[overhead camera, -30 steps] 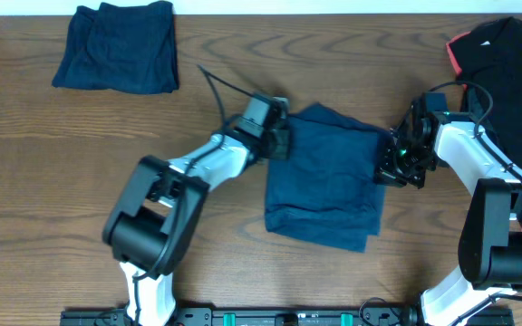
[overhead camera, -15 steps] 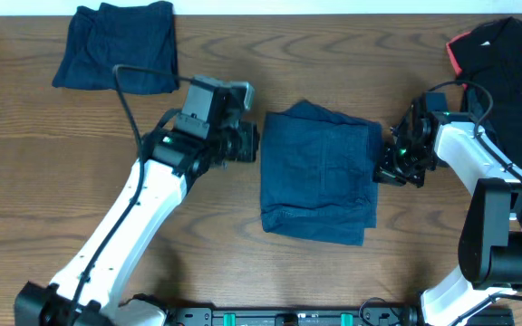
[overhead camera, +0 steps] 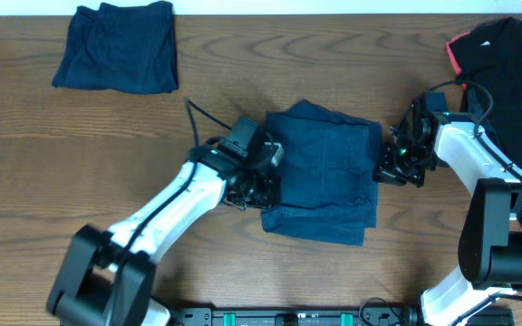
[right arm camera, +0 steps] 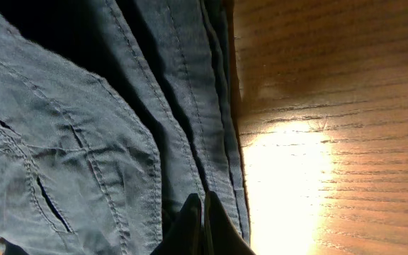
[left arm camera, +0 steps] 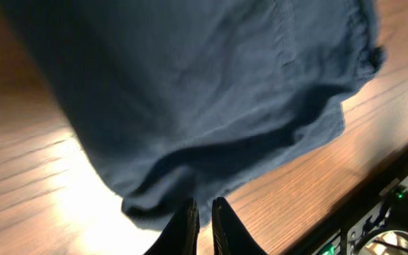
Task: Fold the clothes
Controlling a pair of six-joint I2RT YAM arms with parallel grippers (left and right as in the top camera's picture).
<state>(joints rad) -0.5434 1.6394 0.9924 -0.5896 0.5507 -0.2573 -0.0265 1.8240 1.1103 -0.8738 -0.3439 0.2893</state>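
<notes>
The folded blue garment (overhead camera: 323, 172) lies mid-way across the tabletop (overhead camera: 53, 163). The left tool (left arm camera: 202, 212), at its 8 o'clock corner, is pressed almost together. The right tool (right arm camera: 202, 209), at its 3 o'clock edge, is pressed together (whether on fabric, I cannot tell). At 2 o'clock a black garment (overhead camera: 506, 63), cut off by the frame, bears unreadable white print.

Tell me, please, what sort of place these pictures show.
Probably a robotics lab bench: a left arm and right arm stand at a wooden table, with a blue garment, a folded dark garment and a black shirt on it.
</notes>
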